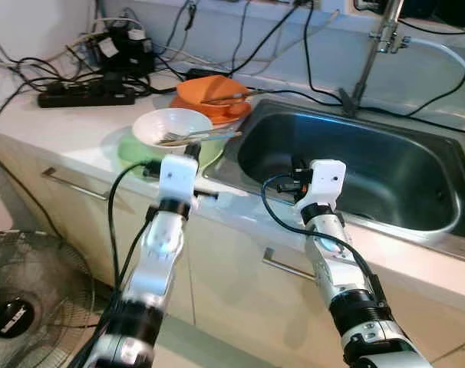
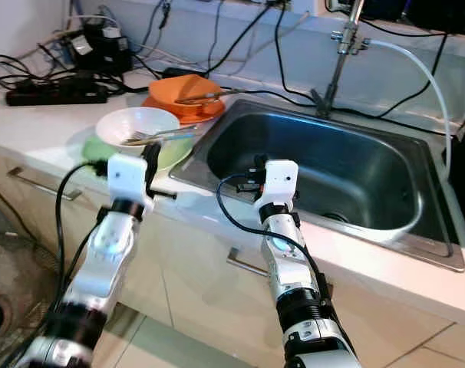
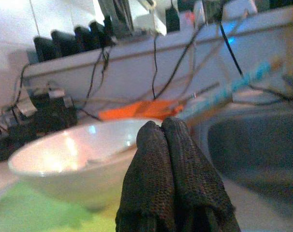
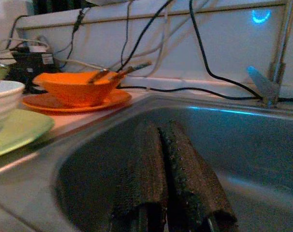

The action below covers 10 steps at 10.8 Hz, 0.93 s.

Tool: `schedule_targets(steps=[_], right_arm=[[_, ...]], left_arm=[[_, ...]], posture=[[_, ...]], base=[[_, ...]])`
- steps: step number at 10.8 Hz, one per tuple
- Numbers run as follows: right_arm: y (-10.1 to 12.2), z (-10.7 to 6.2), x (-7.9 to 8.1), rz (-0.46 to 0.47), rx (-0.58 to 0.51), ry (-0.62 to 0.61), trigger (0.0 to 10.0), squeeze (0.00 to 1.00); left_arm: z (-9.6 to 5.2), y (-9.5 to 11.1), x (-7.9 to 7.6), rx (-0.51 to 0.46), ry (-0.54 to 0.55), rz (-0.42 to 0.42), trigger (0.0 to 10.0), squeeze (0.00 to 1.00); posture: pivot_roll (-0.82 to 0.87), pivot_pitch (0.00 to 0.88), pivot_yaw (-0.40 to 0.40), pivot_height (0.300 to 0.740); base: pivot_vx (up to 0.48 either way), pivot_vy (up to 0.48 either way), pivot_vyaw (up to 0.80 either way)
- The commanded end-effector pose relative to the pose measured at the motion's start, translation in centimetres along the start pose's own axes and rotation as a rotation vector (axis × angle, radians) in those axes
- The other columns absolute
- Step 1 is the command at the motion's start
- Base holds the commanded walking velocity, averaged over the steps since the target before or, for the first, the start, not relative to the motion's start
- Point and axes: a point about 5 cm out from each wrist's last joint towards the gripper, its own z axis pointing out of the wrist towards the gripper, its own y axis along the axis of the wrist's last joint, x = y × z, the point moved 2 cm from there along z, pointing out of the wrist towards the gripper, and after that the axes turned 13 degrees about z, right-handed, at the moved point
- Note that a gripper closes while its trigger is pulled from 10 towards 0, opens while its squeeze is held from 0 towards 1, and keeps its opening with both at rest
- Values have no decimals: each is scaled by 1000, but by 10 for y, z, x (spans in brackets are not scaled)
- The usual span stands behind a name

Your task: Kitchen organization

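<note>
A white bowl (image 1: pixel 171 125) holding a fork and chopsticks (image 1: pixel 206 137) rests on a green plate (image 1: pixel 131 153) at the counter's front edge, left of the steel sink (image 1: pixel 386 161). Behind it an orange bowl (image 1: pixel 209 90) with chopsticks sits on an orange plate (image 1: pixel 236 115). My left gripper (image 3: pixel 161 126) is shut and empty, raised just in front of the white bowl's rim (image 3: pixel 64 145). My right gripper (image 4: pixel 158 126) is also shut with nothing in it, held over the sink's front edge and pointing into the basin.
A faucet (image 1: pixel 371 54) stands behind the sink. A black power strip (image 1: pixel 87 96) and tangled cables lie at the counter's back left. Drawer handles (image 1: pixel 71 184) run along the cabinet front below. A fan (image 1: pixel 18 307) stands on the floor at left.
</note>
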Motion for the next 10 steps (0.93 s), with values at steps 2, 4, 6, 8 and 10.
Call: schedule_targets(steps=[2,4,6,8,10], right_arm=[[4,2,-1,-4,-6,-3,10000,0],[3,3,-1,-5,-1,0,10000,0],[3,3,-1,-6,1,3,10000,0],[3,4,-2,-9,2,0,10000,0],[4,5,-1,-11,4,3,10000,0]], left_arm=[[-4,3,1,-24,-20,61,10000,0],[-6,9,-2,-62,-46,111,10000,1000],[-2,18,-5,-104,-68,160,10000,1000],[1,28,-10,-151,-92,198,10000,1000],[3,32,-13,-168,-101,226,10000,1000]], posture=[[88,7,-33,740],[92,2,-40,740],[87,0,-39,740],[86,0,-41,740],[85,0,-42,740]], base=[[0,0,0],[0,0,0],[0,0,0],[0,0,0],[0,0,0]])
